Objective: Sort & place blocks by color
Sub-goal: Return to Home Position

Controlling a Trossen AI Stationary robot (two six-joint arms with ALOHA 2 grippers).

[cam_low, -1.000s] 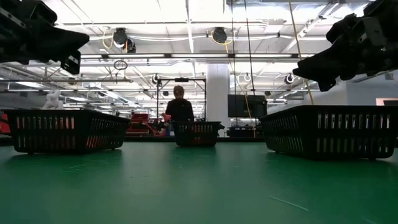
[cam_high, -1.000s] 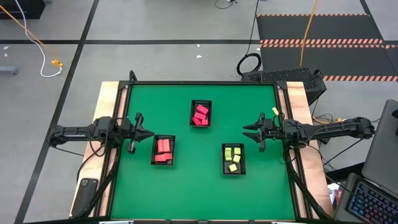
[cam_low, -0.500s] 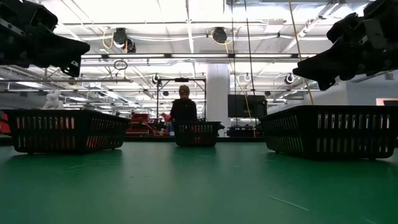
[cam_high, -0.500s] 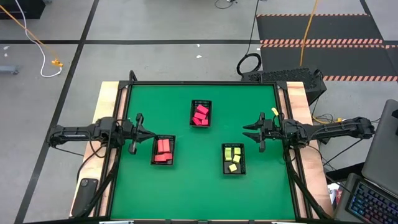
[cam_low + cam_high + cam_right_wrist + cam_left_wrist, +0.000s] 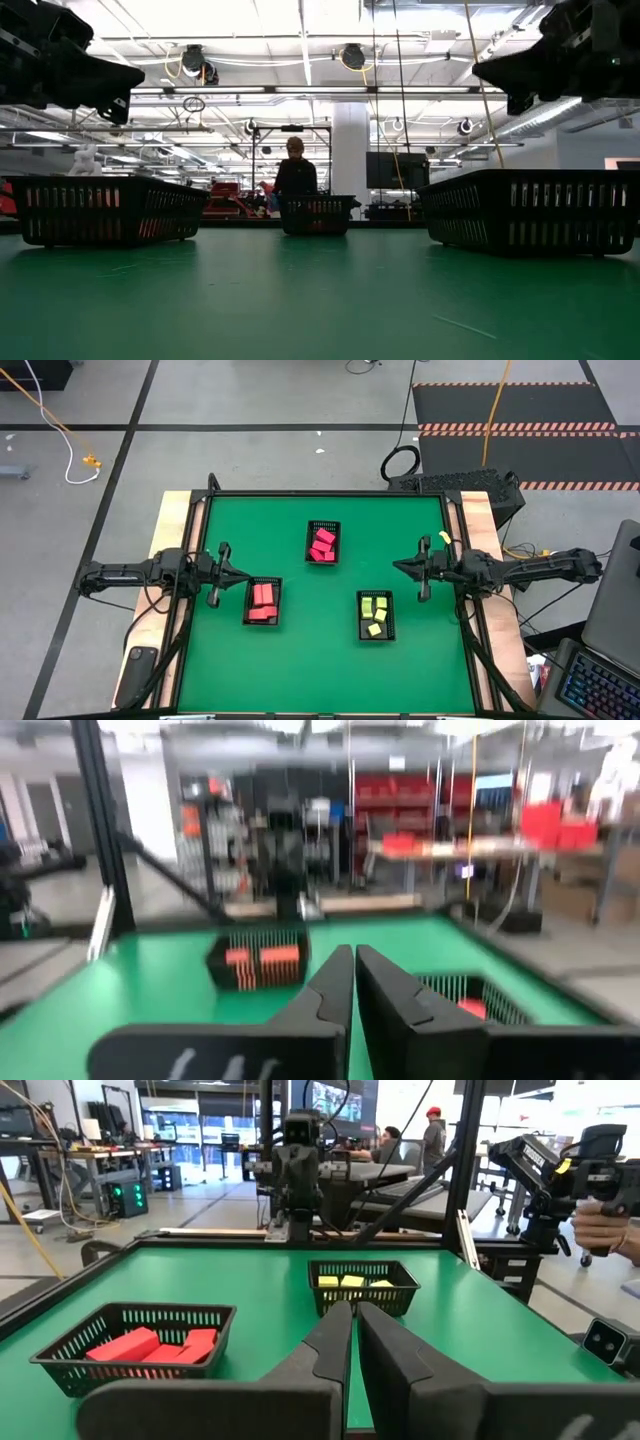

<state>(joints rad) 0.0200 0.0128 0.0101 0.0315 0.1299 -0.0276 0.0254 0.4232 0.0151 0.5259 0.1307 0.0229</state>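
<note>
1. My left gripper (image 5: 238,574) and right gripper (image 5: 402,566) hover at opposite sides, both pinched nearly closed and empty.
2. Blocks (image 5: 322,546) lie in three trays (image 5: 263,623) between them, so I judge that going home means pulling outward.

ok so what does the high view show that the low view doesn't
Only the high view shows the sorted contents: pink-red blocks in the top bin, orange-red blocks in the left bin, and yellow blocks in the right bin. Only the low view shows a person standing beyond the table. Both show the green table, the three bins, the left gripper and the right gripper.
</note>
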